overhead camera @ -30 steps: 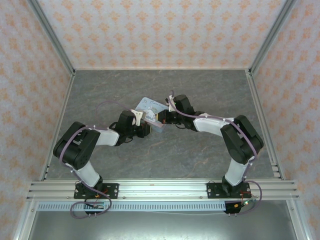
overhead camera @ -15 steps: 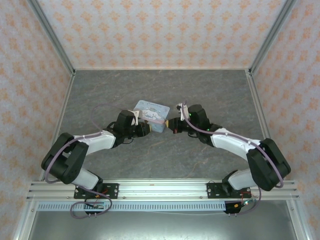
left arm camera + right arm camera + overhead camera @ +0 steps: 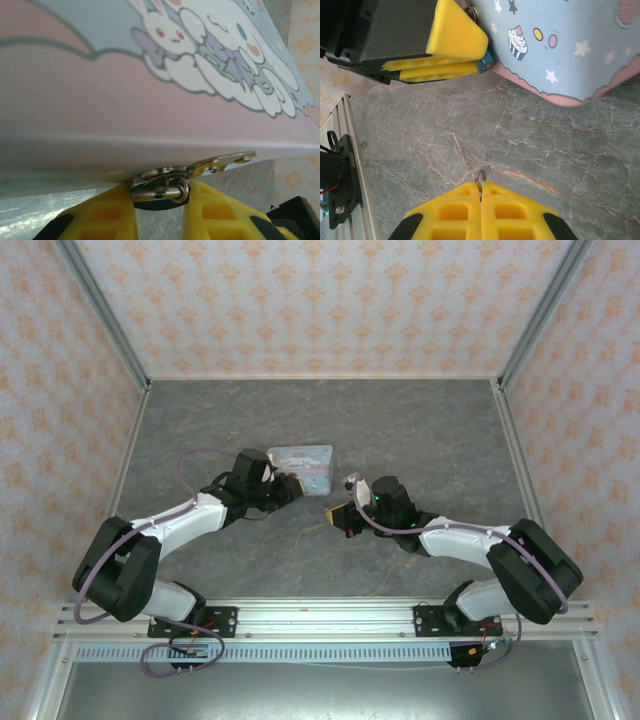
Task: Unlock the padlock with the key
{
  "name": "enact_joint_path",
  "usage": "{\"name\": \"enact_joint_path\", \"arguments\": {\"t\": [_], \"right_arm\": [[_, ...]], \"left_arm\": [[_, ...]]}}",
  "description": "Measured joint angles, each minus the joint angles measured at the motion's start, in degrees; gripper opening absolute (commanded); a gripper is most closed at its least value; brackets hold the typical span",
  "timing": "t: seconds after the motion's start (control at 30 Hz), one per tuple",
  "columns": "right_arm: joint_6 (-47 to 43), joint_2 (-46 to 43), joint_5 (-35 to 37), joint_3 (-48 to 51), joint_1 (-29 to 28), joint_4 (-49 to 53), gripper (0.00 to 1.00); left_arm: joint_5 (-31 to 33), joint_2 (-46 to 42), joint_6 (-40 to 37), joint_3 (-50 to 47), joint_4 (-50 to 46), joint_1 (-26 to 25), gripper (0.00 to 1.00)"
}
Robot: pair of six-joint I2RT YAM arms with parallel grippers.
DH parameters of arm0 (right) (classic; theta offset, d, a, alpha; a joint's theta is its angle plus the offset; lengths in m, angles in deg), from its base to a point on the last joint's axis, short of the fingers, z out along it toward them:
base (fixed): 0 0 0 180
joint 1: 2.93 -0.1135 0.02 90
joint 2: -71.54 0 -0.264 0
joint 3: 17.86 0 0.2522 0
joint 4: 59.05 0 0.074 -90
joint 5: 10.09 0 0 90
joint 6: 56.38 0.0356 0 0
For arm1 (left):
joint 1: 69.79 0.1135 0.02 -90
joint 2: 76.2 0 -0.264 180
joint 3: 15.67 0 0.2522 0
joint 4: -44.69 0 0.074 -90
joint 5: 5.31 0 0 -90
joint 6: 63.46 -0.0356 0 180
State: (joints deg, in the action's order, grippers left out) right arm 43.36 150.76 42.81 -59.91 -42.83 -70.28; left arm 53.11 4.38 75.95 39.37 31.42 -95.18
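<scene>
Gleaming slender key (image 3: pixel 466 157) in yellow right pincer (image 3: pixel 481 187)

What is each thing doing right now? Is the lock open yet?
padlock, looks shut, gripped by the left claw, hanging on the clasp of the tin
key, pinched in the right claw, not in the padlock
left claw, shut on the padlock
right claw, shut on the key
tin, looks closed

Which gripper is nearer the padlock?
Left. The left gripper is shut on the padlock beside the tin; the right gripper holds the key, apart from it.
</scene>
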Motion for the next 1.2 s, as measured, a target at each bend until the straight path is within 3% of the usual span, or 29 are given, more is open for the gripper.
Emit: {"name": "enact_joint_path", "arguments": {"t": [0.5,1.2], "right_arm": [[-2.5,6.1,0.3,-2.6,-0.3,-4.3,0.0],[-1.7,10.8,1.2,-4.4,-0.4,-6.7,0.0]], "left_arm": [[-2.5,-0.6,1.8,3.0,-5.4,-0.9,0.16],[-2.5,-0.6,1.8,3.0,-6.0,-1.6,0.16]]}}
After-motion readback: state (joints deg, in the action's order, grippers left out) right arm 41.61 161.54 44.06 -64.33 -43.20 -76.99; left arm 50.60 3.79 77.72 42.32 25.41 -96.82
